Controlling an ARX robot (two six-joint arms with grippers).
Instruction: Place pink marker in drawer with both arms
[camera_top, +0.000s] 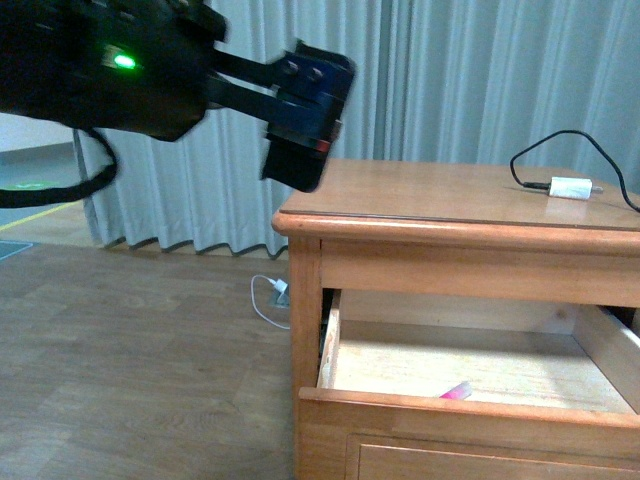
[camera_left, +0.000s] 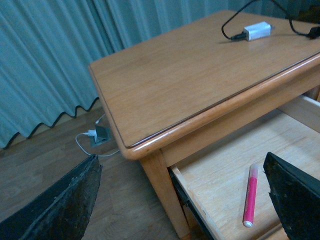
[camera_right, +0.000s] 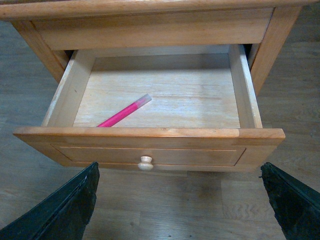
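The pink marker (camera_right: 124, 113) lies loose on the floor of the open drawer (camera_right: 150, 133), near its front left; it also shows in the left wrist view (camera_left: 250, 195) and just over the drawer front in the front view (camera_top: 456, 392). My left gripper (camera_top: 300, 125) is open and empty, raised beside the cabinet's left top corner; its fingers (camera_left: 60, 200) frame the drawer's left end in the left wrist view. My right gripper (camera_right: 180, 200) is open and empty, in front of the drawer, facing its round knob (camera_right: 145, 163).
A white adapter (camera_top: 571, 187) with a black cable lies on the cabinet top (camera_top: 430, 195). A white charger and cord (camera_top: 272, 295) lie on the wooden floor by the grey curtain. The open drawer's front (camera_top: 480, 462) has the floor beneath.
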